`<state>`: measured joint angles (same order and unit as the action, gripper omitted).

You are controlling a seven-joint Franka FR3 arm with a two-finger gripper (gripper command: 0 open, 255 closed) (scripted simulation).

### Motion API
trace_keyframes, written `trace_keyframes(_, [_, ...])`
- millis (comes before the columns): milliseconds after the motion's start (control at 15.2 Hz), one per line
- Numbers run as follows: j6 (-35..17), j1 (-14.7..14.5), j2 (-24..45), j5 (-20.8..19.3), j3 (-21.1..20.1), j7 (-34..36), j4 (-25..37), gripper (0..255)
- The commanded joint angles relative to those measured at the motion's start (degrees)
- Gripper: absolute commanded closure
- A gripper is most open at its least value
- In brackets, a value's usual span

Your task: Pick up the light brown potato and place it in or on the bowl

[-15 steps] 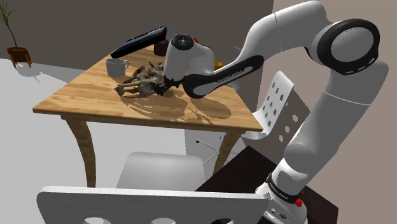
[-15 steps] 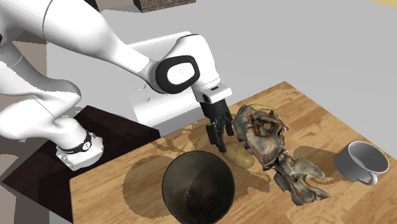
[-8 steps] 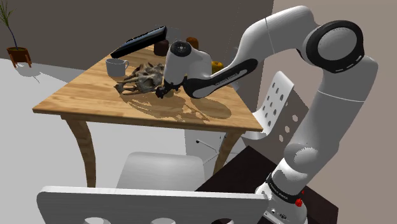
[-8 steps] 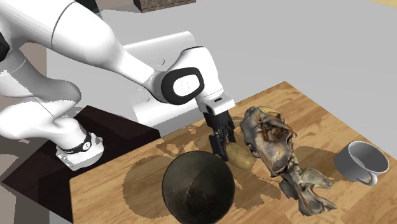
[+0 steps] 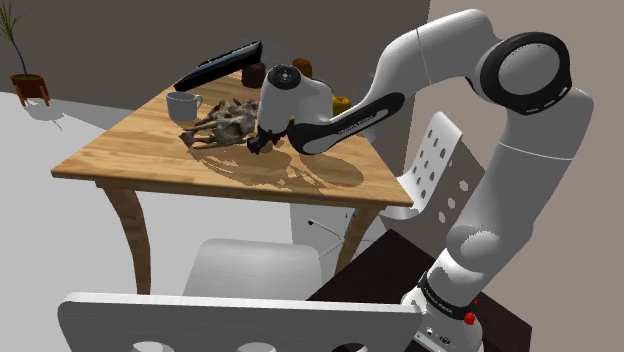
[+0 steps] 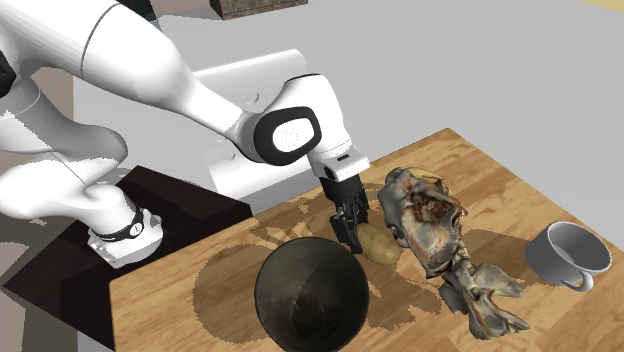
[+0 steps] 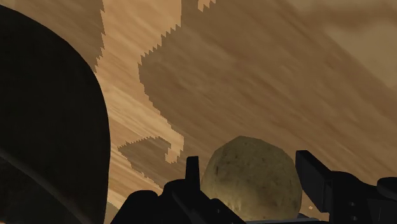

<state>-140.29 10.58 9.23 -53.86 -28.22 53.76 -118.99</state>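
On wood surface (image 5: 110,165), grey-floor room w/ potted plant (image 5: 24,78): dark bowl (image 6: 310,298), light brown potato (image 6: 379,245) just beside it, gnarled brown object (image 6: 430,222), grey mug (image 6: 568,256). My arm (image 5: 520,140) arches high, wrist bent down. Gripper (image 6: 353,232) straddles potato; can't tell if clamped. Vs 0.5 s ago: pose approx. unchanged, potato same spot.

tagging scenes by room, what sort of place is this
Likely a home dining area: wooden table, white chair beside it, mug on top, potted plant on the floor.
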Motion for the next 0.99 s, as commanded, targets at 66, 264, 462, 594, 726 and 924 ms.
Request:
trace_keyframes(66, [0.0,0.0,0.0,0.0,0.0,0.0,0.0,255])
trace_keyframes(264, [0.0,0.0,0.0,0.0,0.0,0.0,0.0,255])
trace_keyframes(462, [0.3,0.1,-0.5,0.8,-0.2,-0.8,0.2,255])
trace_keyframes(594, [0.9,0.3,-1.4,2.4,-0.4,-2.3,0.5,255])
trace_keyframes(726, [1.6,0.5,-2.2,3.9,-0.7,-3.8,0.9,255])
trace_keyframes(924, [2.6,0.7,-3.5,6.1,-1.0,-6.0,1.6,255])
